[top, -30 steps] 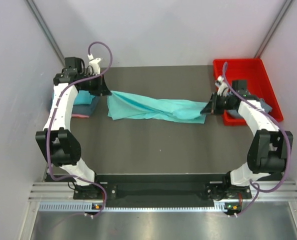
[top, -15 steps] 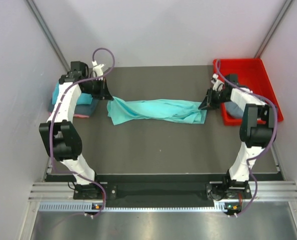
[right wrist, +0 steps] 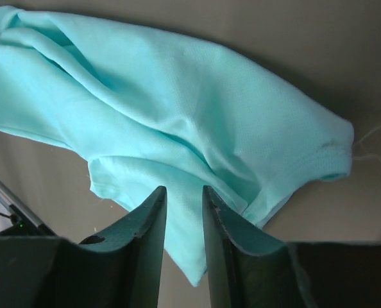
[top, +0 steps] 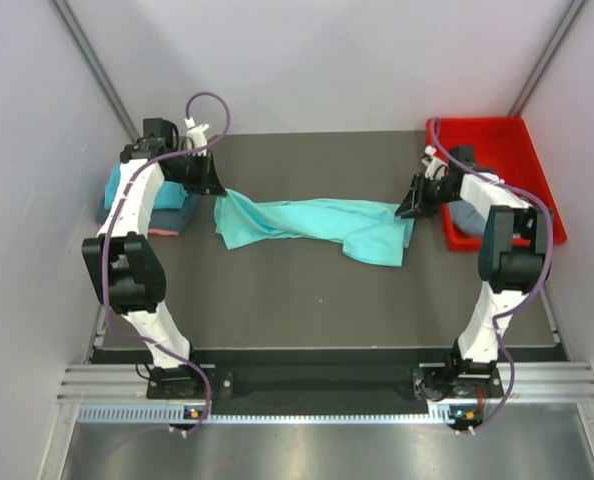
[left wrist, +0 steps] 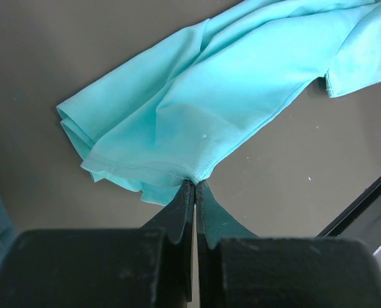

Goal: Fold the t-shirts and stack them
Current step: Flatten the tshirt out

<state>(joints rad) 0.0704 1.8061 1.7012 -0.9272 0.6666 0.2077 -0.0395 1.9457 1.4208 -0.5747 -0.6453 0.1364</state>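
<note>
One turquoise shirt (top: pixel 312 222) lies unfolded mid-surface (top: pixel 277 290), its left hem clenched in the left gripper (left wrist: pixel 195 185) jaws; the right gripper (right wrist: pixel 184 192) jaws stand parted, empty. Far left sit folded shirts (top: pixel 167 207); a grey shirt (top: pixel 467 215) waits in the tray (top: pixel 497 125).

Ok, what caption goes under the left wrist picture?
The left pincer pinches the hem of a bunched turquoise t-shirt lying on the dark table.
</note>
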